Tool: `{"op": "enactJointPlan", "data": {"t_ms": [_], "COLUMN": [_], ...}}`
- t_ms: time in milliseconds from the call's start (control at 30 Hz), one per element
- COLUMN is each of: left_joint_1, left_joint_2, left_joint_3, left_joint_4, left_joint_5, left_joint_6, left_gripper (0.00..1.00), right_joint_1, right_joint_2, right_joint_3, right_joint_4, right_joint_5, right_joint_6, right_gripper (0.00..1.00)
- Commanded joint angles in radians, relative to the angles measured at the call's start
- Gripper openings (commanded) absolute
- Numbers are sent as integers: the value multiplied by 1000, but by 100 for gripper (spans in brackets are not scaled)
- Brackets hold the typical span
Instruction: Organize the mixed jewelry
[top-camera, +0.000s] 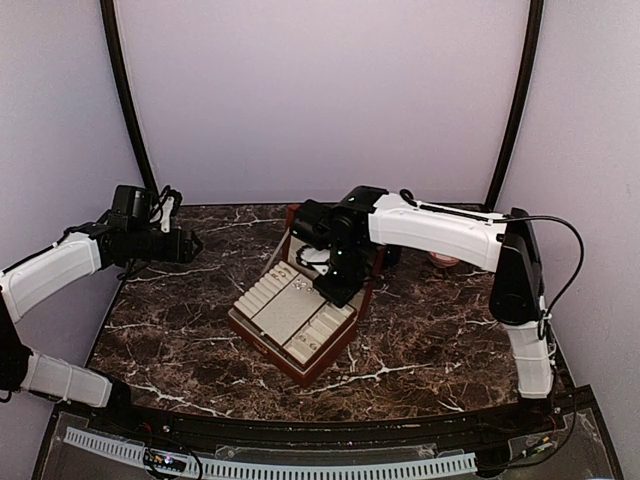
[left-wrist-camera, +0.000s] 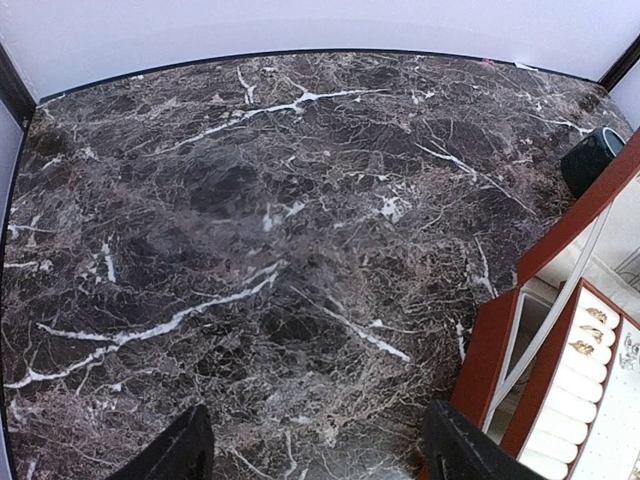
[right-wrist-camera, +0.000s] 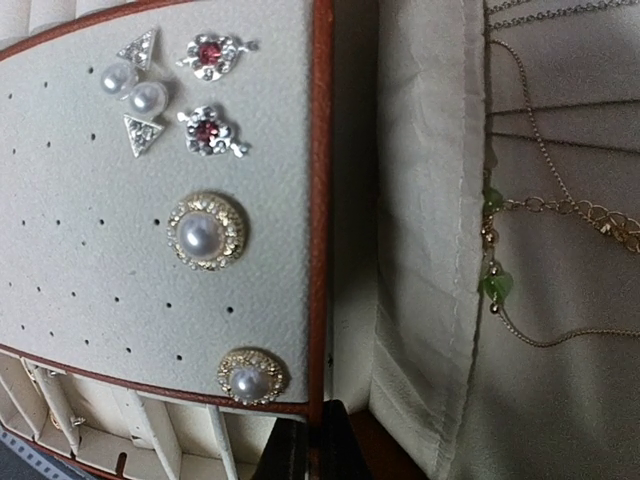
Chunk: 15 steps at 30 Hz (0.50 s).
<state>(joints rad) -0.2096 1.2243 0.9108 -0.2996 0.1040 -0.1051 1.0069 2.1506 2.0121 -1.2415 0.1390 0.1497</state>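
The jewelry shows in the right wrist view: pearl studs with gold rims (right-wrist-camera: 205, 232), red-stone studs (right-wrist-camera: 210, 55) and small pearls with triangles (right-wrist-camera: 135, 95) sit on the cream padded tray (right-wrist-camera: 90, 280). Fine gold chains with green beads (right-wrist-camera: 495, 285) hang on the box's cream lining. My right gripper (right-wrist-camera: 318, 445) is shut on the tray's red-brown rim, over the open wooden box (top-camera: 300, 345); it also shows in the top view (top-camera: 335, 285). My left gripper (left-wrist-camera: 325, 455) is open and empty above bare marble, left of the box (left-wrist-camera: 490, 350); it also shows in the top view (top-camera: 195, 245).
A dark green mug (left-wrist-camera: 590, 160) stands behind the box. A small pinkish object (top-camera: 445, 262) lies at the back right behind my right arm. Ring rolls with gold pieces (left-wrist-camera: 590, 330) show in the tray. Purple walls enclose the dark marble table (top-camera: 180, 330).
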Motion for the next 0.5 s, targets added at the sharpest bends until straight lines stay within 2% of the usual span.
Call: {"op": "enactJointPlan", "data": {"t_ms": [0, 467], "left_joint_1": [2, 2], "left_joint_2": [-39, -46], "left_joint_3": [-11, -13], "left_joint_4": [16, 10], "left_joint_5": [-12, -34], "left_joint_6": [8, 15], "left_gripper": [74, 74], "right_joint_1": [-8, 9], "right_joint_2": [9, 59], "right_joint_3": [40, 55], "right_joint_4": [2, 22], "right_joint_5": [19, 15], "right_joint_6": [-13, -14], "right_gripper": [0, 0]}}
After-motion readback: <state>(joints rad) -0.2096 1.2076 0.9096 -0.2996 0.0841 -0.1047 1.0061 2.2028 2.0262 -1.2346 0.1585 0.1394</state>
